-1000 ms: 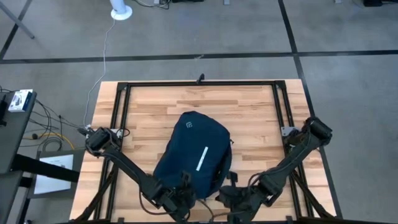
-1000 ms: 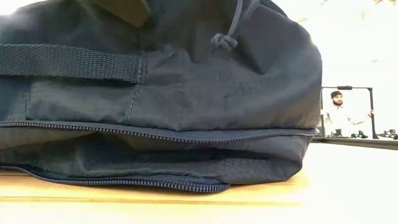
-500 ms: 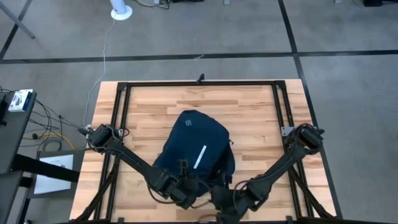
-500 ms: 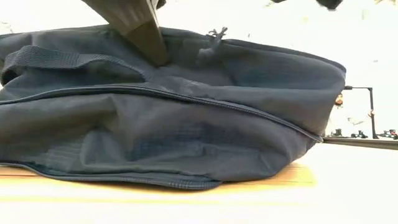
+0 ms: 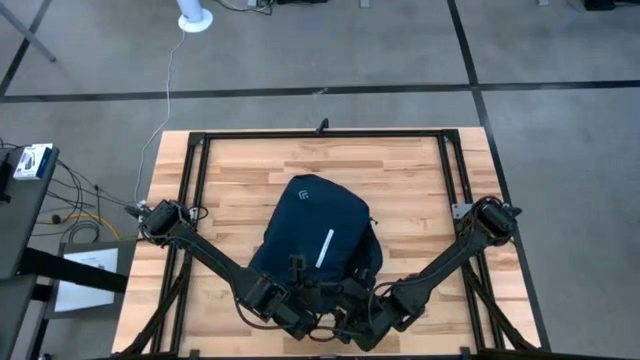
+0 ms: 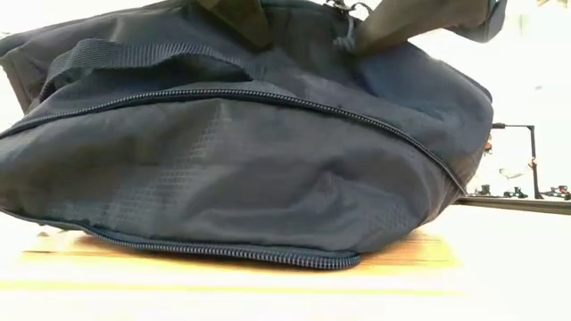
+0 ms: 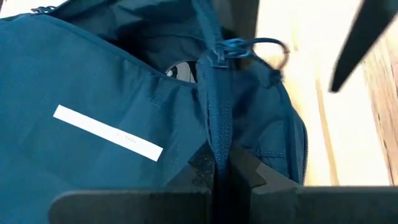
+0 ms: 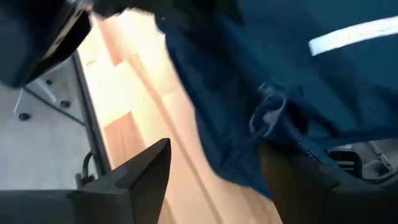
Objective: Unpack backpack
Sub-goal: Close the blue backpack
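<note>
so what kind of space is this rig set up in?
Looks like a robotics lab or test cell: a wood-top table on a black metal frame, taped lines on the grey concrete floor, loose cables and gear at the side, another workstation behind.

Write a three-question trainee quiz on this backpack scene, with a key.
1. True or false: the left gripper is shut on fabric along the backpack zipper.
2. Which end of the backpack do both arms work at in the high view? A) the far end by the logo B) the near end C) neither, they are parked at the table corners
3. Fill in: the right gripper is ___, with a zipper pull just beyond one fingertip.

Key: 1 true; 2 B; 3 open
</note>
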